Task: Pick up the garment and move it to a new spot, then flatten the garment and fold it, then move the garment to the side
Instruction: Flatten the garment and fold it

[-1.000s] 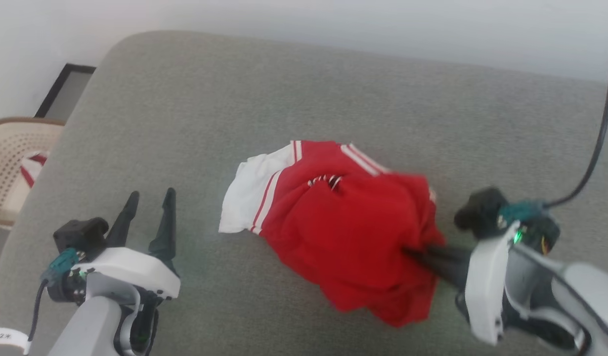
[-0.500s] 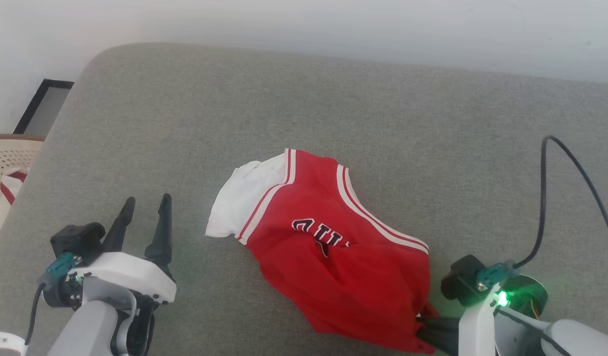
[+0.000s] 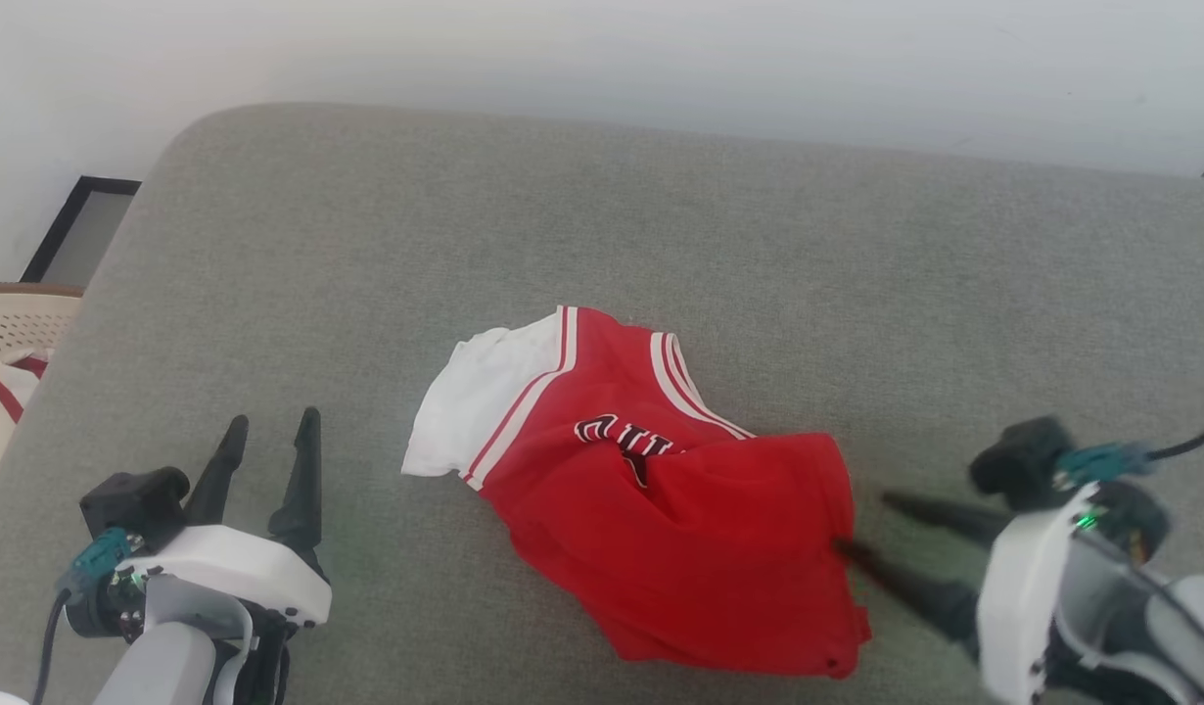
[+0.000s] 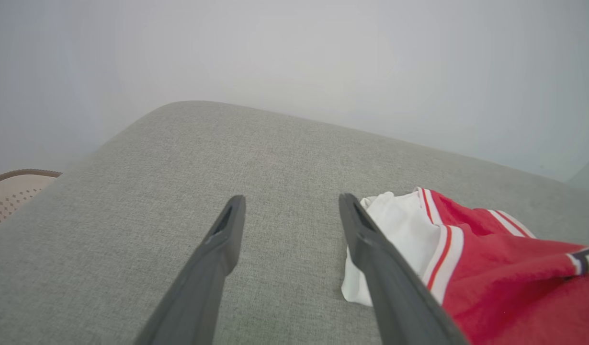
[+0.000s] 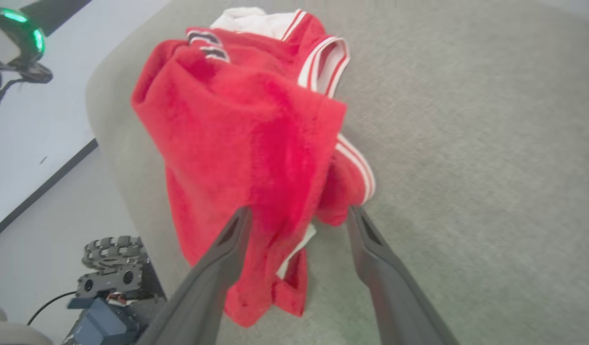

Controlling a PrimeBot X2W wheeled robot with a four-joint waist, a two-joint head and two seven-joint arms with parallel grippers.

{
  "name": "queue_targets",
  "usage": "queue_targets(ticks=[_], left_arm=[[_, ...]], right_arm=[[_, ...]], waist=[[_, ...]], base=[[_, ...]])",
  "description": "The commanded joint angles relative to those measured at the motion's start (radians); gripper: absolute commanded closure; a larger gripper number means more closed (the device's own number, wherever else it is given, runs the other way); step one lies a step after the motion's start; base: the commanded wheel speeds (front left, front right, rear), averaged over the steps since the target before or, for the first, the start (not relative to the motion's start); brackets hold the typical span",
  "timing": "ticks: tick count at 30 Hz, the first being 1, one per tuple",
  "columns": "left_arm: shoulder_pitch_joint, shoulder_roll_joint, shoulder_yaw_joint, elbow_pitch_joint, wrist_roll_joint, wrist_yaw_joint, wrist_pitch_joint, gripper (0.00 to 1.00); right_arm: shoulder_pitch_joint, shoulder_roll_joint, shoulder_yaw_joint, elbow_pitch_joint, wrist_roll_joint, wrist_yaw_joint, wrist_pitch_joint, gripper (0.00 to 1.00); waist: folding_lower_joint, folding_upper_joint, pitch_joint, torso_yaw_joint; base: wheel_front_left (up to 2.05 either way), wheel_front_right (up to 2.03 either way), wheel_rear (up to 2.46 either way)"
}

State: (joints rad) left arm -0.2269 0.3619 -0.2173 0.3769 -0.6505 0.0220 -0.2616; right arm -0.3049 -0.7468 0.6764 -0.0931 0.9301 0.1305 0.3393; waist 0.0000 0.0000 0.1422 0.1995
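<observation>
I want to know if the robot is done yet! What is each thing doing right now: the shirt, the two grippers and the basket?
Shirt: crumpled, not folded, lying on the grey cushion, not held.
Left gripper: open, empty, beside the shirt and apart from it.
Right gripper: open, fingers at the shirt's edge, not pinching it.
Basket: holds a red-and-white cloth.

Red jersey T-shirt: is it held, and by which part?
Nothing is held: left end effector and right end effector are open; the red jersey T-shirt lies free.
</observation>
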Motion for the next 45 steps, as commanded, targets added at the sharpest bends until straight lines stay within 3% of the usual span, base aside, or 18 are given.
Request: queue_targets(ticks=[1, 7, 10, 17, 23, 24, 25, 31, 45], left_arm=[[0.009, -0.002, 0.004, -0.007, 0.011, -0.002, -0.004, 0.00], [0.005, -0.009, -0.003, -0.026, 0.024, -0.008, -0.005, 0.00], [-0.006, -0.015, -0.009, -0.028, 0.029, -0.009, -0.004, 0.00], [-0.024, -0.030, -0.014, -0.024, 0.036, -0.012, -0.005, 0.00], [-0.042, -0.046, -0.012, -0.016, 0.039, -0.018, -0.005, 0.00], [-0.045, -0.049, -0.012, -0.013, 0.041, -0.018, -0.005, 0.00], [-0.047, -0.053, -0.013, -0.010, 0.043, -0.018, -0.005, 0.00], [-0.050, -0.066, 0.004, -0.001, 0.048, -0.026, -0.005, 0.00], [-0.050, -0.081, 0.033, 0.004, 0.078, -0.050, -0.005, 0.00]], right_arm=[[0.010, 0.003, -0.018, 0.007, -0.024, 0.000, -0.009, 0.00], [0.005, 0.035, -0.110, 0.084, -0.122, 0.000, -0.022, 0.00], [-0.005, 0.054, -0.109, 0.116, -0.141, 0.000, 0.005, 0.00], [-0.042, 0.082, -0.045, 0.136, -0.103, 0.000, 0.053, 0.00], [-0.119, 0.110, 0.044, 0.239, -0.138, 0.000, 0.044, 0.00], [-0.139, 0.108, 0.065, 0.258, -0.164, 0.000, 0.037, 0.80], [-0.154, 0.115, 0.082, 0.280, -0.170, 0.000, 0.029, 1.00], [-0.234, 0.109, 0.088, 0.378, -0.204, 0.000, -0.035, 1.00], [-0.385, 0.008, -0.076, 0.479, -0.323, 0.000, -0.134, 1.00]], waist=[[0.0000, 0.0000, 0.001, 0.003], [0.0000, 0.0000, 0.019, 0.026], [0.0000, 0.0000, 0.033, 0.040], [0.0000, 0.0000, 0.057, 0.063], [0.0000, 0.0000, 0.084, 0.081], [0.0000, 0.0000, 0.087, 0.085], [0.0000, 0.0000, 0.089, 0.087], [0.0000, 0.0000, 0.090, 0.090], [0.0000, 0.0000, 0.083, 0.081]], base=[[0.00, 0.00, 0.00], [0.00, 0.00, 0.00], [0.00, 0.00, 0.00], [0.00, 0.00, 0.00], [0.00, 0.00, 0.00], [0.00, 0.00, 0.00], [0.00, 0.00, 0.00], [0.00, 0.00, 0.00], [0.00, 0.00, 0.00]])
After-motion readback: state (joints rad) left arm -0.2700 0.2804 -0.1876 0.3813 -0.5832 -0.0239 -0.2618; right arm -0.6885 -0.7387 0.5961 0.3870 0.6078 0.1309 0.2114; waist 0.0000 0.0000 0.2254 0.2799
